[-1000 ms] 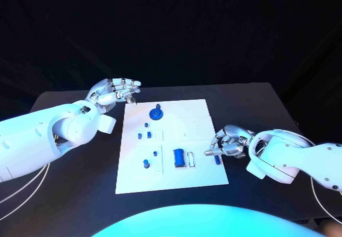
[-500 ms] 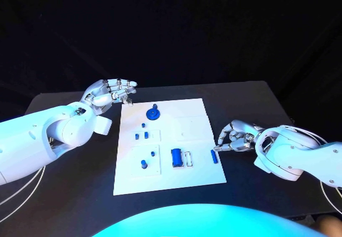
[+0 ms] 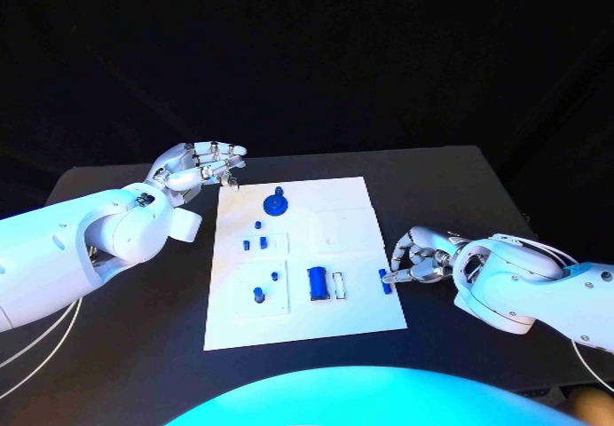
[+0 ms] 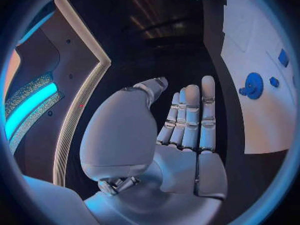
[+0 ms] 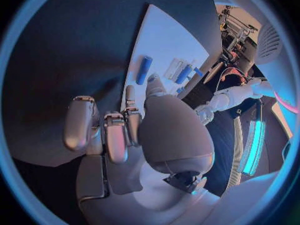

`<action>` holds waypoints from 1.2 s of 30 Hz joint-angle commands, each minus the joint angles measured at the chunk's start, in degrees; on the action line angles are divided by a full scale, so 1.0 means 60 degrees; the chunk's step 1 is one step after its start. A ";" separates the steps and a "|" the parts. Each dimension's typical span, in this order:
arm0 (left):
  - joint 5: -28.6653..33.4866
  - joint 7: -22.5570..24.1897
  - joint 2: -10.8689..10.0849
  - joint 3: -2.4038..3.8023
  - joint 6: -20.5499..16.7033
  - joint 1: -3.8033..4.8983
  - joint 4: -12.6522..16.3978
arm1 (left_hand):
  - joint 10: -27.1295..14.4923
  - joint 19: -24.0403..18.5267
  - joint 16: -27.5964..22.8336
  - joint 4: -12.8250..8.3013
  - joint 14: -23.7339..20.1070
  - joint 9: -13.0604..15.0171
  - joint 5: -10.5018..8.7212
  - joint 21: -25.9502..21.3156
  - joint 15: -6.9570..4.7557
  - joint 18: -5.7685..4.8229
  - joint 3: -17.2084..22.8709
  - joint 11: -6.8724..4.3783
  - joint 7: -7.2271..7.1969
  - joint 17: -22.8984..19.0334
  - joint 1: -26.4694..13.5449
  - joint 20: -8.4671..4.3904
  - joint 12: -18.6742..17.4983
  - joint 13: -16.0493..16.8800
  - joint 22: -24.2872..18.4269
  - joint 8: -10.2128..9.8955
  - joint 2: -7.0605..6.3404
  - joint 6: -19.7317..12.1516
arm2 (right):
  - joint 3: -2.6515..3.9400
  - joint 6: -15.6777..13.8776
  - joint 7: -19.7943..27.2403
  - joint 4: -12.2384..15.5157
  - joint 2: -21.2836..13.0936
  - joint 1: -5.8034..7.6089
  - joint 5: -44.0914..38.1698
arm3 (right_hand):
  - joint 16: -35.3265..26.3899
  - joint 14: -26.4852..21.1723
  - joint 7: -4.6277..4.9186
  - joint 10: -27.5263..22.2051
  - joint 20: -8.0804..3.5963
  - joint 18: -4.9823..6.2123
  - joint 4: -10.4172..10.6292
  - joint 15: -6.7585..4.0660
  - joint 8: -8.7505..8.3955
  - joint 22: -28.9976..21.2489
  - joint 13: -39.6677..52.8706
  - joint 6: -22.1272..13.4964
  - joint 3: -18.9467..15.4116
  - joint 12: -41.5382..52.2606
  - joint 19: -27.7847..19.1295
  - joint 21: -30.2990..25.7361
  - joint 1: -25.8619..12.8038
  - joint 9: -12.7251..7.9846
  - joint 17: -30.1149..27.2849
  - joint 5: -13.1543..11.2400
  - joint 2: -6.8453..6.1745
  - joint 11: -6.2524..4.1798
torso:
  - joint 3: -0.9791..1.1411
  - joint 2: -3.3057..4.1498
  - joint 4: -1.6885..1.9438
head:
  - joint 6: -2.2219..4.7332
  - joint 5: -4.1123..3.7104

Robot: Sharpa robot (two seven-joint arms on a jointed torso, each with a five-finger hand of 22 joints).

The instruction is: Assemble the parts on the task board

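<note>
Head view, read from left to right: the left hand point(image 3: 201, 165) hovers off the far left corner of the white task board point(image 3: 345, 324), palm raised, fingers loosely apart and holding nothing. The left wrist view agrees, showing the fingers straight and side by side with nothing between them. Just beyond that hand's fingertips, on the board, stands a round blue part point(image 3: 278, 205). Further in from that hand, toward the robot, lie two small blue pegs point(image 3: 256, 242), then two more blue pegs on a square plate, then a larger blue block point(image 3: 318, 283) beside a pale slot near the board's middle.

At the board's right edge lies a short blue bar point(image 3: 382, 277), the loose part that seems to matter next. The right hand point(image 3: 420, 260) hovers over the black worktop point(image 3: 474, 191) directly beside it, fingers curled inward toward the bar; its fingertips point(image 3: 396, 277) are at or just beside the bar, though I cannot tell whether they pinch it or only touch it. The right wrist view shows the bar point(image 5: 144, 69) lying free on the white board ahead of the fingers, long axis pointing away from the palm, roughly parallel to the board's edge.

Judging from this, the right hand is far nearer the bar than the left, and the slot lies further leftward across the board from it.
</note>
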 commanded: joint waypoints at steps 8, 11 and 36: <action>0.0003 0.0078 0.0012 0.0006 0.0153 0.0006 0.0016 | -0.0055 0.0013 0.0034 0.0051 -0.0038 -0.0009 0.0043 -0.0032 -0.0004 0.0136 0.0011 -0.0010 0.0165 -0.0008 -0.0012 0.0036 0.0033 -0.0008 -0.0009 0.0050 0.0027 -0.0049 | -0.0008 0.0356 -0.0239 -0.0070 0.0226 -0.0125 -0.0297 | 0.0003 0.0861 -0.0012 0.0025 0.0010 -0.0023 0.0044 -0.0022 0.0034 0.1651 0.0943 0.0104 -0.0046 0.0025 0.0129 0.0045 0.0051 0.0018 0.1858 -0.0024 -0.0041 -0.0060 | -0.0005 -0.0004 -0.0007 | -0.0021 0.0058; 0.0003 0.0078 0.0014 0.0006 0.0157 0.0006 0.0012 | -0.0055 0.0013 0.0034 0.0051 -0.0038 -0.0009 0.0043 -0.0032 -0.0004 0.0136 0.0011 -0.0010 0.0165 -0.0008 -0.0012 0.0036 0.0033 -0.0008 -0.0009 0.0050 0.0027 -0.0049 | -0.0008 0.0435 -0.0265 -0.0093 0.0328 -0.0187 -0.0298 | 0.0002 0.0860 -0.0033 0.0028 0.0002 -0.0025 0.0044 -0.0033 0.0048 0.1655 0.0942 0.0144 -0.0043 0.0025 0.0133 0.0060 0.0078 0.0036 0.1854 -0.0018 -0.0036 -0.0076 | -0.0003 -0.0002 -0.0002 | -0.0029 0.0071; -0.0026 0.0089 -0.0017 0.0006 0.0143 0.0007 0.0054 | -0.0059 0.0018 0.0044 0.0069 -0.0042 -0.0013 0.0047 -0.0044 -0.0004 0.0137 0.0011 -0.0011 0.0165 -0.0015 0.0006 0.0039 0.0046 -0.0015 -0.0017 0.0068 0.0039 -0.0058 | -0.0012 0.0789 -0.0762 -0.0342 0.0836 -0.0432 -0.1393 | -0.0017 0.0854 -0.0154 -0.0018 -0.0135 -0.0008 -0.0030 -0.0164 -0.0410 0.1638 0.0944 0.0331 0.1685 -0.0027 0.0109 -0.0099 0.1899 0.0054 0.1827 0.0070 0.0084 -0.0201 | -0.0015 -0.0007 -0.0009 | -0.0040 0.0142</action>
